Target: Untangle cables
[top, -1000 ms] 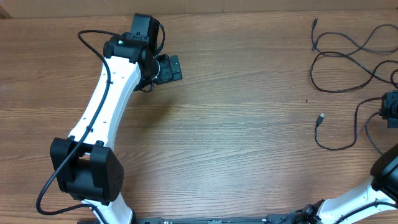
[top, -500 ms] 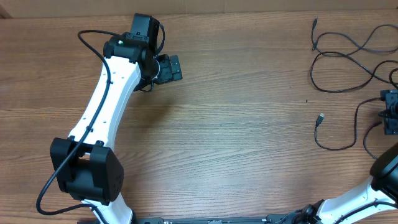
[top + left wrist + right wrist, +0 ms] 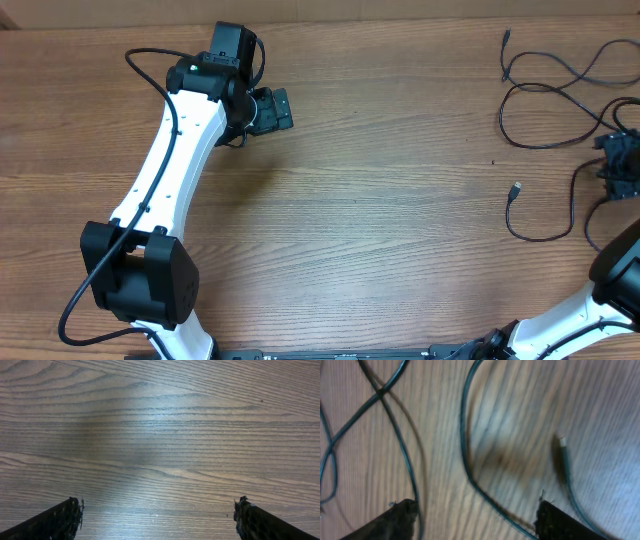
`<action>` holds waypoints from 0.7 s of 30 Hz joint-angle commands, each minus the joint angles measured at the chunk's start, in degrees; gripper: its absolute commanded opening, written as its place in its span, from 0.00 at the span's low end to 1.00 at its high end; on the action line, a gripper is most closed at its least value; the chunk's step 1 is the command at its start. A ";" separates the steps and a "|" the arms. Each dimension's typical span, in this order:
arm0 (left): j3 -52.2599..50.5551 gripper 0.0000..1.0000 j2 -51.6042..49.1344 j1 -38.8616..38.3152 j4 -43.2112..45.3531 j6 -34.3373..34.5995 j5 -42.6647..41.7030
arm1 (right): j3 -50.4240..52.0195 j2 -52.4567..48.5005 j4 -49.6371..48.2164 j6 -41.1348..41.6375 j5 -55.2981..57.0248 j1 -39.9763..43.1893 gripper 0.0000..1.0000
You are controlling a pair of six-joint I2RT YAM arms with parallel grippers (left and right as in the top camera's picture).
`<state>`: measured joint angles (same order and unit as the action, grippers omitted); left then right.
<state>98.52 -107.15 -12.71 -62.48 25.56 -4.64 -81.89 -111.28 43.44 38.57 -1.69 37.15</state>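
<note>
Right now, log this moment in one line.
left pincer: open, over table | right pincer: open, above cables | cables: crossing, none held

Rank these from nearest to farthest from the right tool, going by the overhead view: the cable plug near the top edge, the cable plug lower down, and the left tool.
Measured from the right tool:
1. Lower cable plug, a short way to its left.
2. Top cable plug, up and to the left, near the far edge.
3. Left tool, far across on the left side.

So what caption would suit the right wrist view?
The right arm's open fingers hover over thin cables crossing on the wooden table.
</note>
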 commanded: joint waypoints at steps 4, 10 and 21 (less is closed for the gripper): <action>0.63 1.00 1.53 -0.07 0.07 -0.22 0.11 | 0.52 -0.09 2.21 -0.98 0.72 -1.70 0.43; 0.63 1.00 1.53 -0.07 -0.28 -0.24 0.15 | 0.50 0.07 8.15 -4.44 -1.79 -1.79 0.36; 0.63 1.00 1.53 -0.07 1.51 -0.22 0.20 | 0.50 2.78 19.26 -20.06 -17.66 -3.69 0.66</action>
<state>98.52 -107.15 -12.71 -61.39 25.56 -4.64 -81.47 -110.96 60.90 24.82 -13.65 35.11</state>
